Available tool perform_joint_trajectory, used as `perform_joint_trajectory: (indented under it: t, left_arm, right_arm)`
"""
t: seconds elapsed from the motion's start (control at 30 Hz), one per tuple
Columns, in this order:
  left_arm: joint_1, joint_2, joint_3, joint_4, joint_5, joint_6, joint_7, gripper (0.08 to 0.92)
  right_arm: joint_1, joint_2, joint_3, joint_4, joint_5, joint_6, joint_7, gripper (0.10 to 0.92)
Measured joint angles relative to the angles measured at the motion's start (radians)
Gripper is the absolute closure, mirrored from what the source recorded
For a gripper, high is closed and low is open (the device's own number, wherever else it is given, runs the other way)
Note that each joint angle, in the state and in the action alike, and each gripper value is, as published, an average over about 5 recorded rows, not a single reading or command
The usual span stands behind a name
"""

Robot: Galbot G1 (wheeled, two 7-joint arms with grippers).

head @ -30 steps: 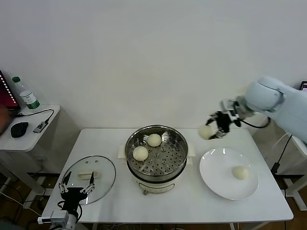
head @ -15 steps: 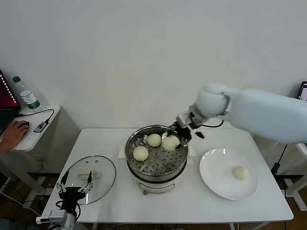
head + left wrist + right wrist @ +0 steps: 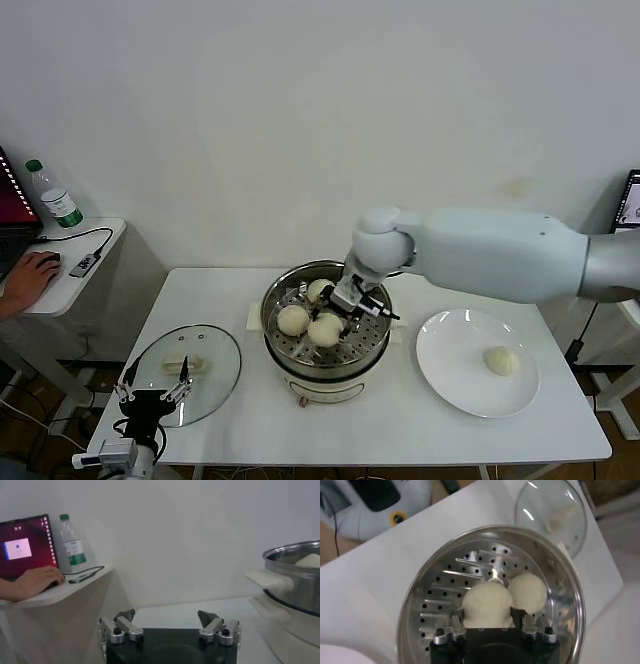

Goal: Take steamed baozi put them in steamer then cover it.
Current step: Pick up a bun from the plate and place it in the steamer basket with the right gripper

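Head view: smooth round baozi (image 3: 325, 329) on perforated steel steamer (image 3: 300, 345).

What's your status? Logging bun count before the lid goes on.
Right gripper shut on third baozi, low in steamer. Left gripper open, parked by cover. One baozi on plate.

Laptop (image 3: 8, 195) cut at frame edge (steamer (image 3: 295, 580) too, in left wrist view).
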Motion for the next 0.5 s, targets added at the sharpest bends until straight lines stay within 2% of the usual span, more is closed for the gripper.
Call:
perform_joint_trajectory:
  t: [0.5]
  left_arm:
    - [0.0, 0.002, -0.001, 0.011, 0.003, -0.006, -0.002, 0.177]
  right_arm:
    - [-0.01, 0.03, -0.038, -0.004, -0.09, 0.147, 0.004, 0.397]
